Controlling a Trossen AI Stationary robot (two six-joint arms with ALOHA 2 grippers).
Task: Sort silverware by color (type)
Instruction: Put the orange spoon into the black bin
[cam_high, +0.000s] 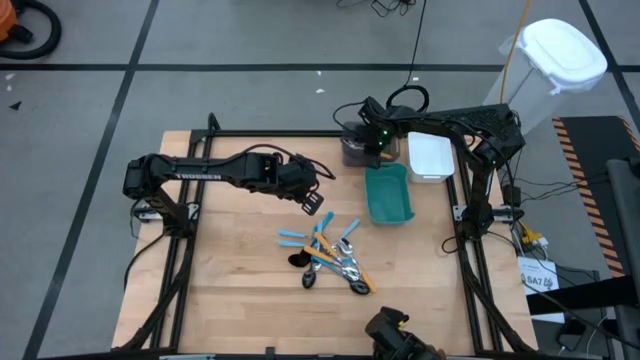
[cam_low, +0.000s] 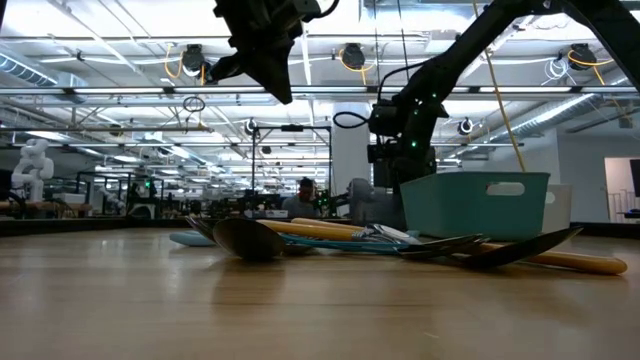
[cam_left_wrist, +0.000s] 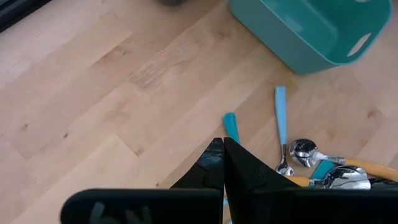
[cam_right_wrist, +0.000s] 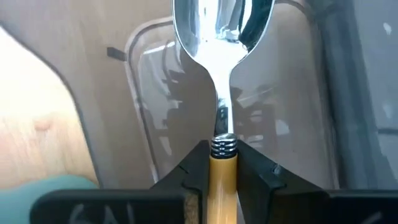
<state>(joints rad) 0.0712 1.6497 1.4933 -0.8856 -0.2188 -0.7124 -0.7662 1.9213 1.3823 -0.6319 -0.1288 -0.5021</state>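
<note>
The silverware (cam_high: 325, 255) lies in a heap on the wooden table, blue and orange handles crossing; the low view shows it as a low pile (cam_low: 400, 243). My left gripper (cam_high: 318, 190) hangs shut above the heap's far left side, with a light-blue handle (cam_left_wrist: 231, 127) showing just past its fingertips (cam_left_wrist: 211, 155). My right gripper (cam_high: 378, 140) is over the gray bin (cam_high: 352, 150) at the table's far edge, shut on an orange-handled spoon (cam_right_wrist: 222, 74). My right gripper pinches the spoon's orange handle (cam_right_wrist: 222, 171) between its two fingers, right behind the ribbed metal collar. The fingers slant steeply down and lie along the spoon. The silver bowl (cam_right_wrist: 222, 25) sticks out beyond the fingertips, pointing down over the gray bin's floor.
A white bin (cam_high: 430, 157) stands to the right of the gray one, and a teal bin (cam_high: 388, 195) sits in front of them, close to the heap. Bare wood lies to the left of and in front of the heap.
</note>
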